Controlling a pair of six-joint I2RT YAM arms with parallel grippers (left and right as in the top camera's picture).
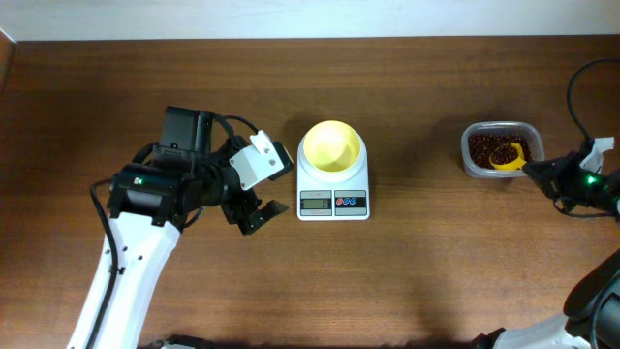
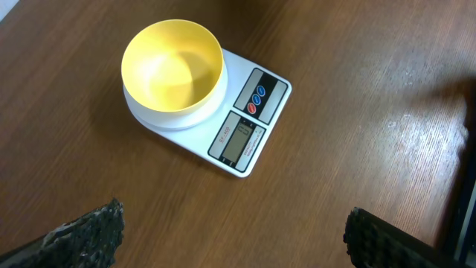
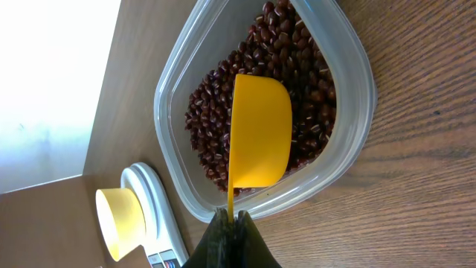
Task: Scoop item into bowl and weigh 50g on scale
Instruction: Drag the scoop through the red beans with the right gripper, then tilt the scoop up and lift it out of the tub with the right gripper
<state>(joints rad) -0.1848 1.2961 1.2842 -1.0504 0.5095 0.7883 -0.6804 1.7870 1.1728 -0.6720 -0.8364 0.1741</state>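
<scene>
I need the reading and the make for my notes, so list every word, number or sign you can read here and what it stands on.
The reading can be quoted with confidence.
On the scale, the display: 0.
The small print beside it: too small to read.
The red and blue buttons: white marks, blurred.
The bowl, scoop and tub: no print visible.

The left arm reaches in from the near left, its left gripper (image 1: 269,186) aimed rightward with jaws spread wide, while the right arm, mostly out of view at the right edge, has the right gripper (image 3: 231,223) pinched shut on a yellow scoop (image 3: 259,130) by its handle.
</scene>
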